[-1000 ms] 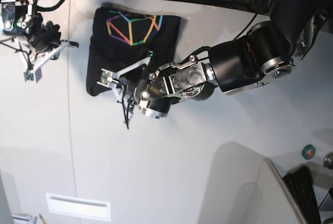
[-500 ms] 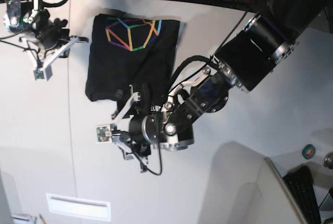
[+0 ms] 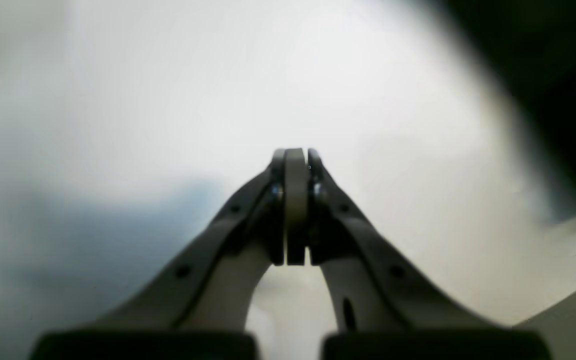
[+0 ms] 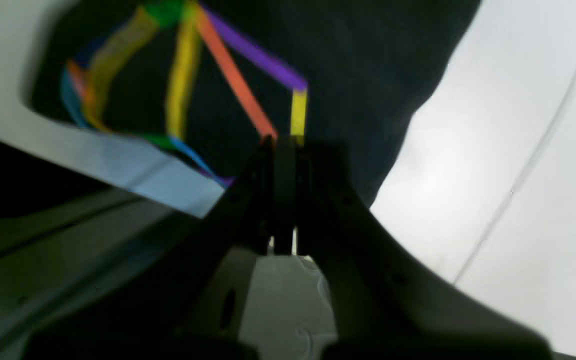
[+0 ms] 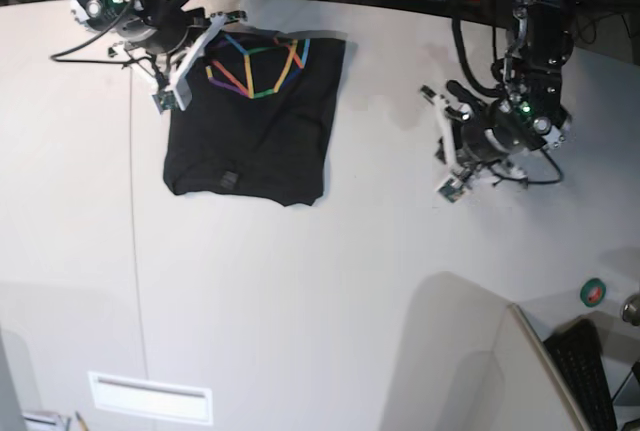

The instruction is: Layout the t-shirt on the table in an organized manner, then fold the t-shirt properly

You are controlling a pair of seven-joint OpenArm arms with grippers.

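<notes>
T-shirt (image 5: 255, 116) lay folded flat on the table (image 5: 300, 291), print side up, near its far edge. Left gripper (image 5: 443, 141) was well right of shirt, jaws pressed together, empty. Right gripper (image 5: 190, 61) at shirt's top-left corner, jaws also pressed together.

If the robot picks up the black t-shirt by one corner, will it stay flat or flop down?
Probably flop: the t-shirt is thin cloth lying folded flat, its hem wavy against the table. It likely weighs little and would sag and unfold. Pushed, it would probably bunch up rather than slide.
</notes>
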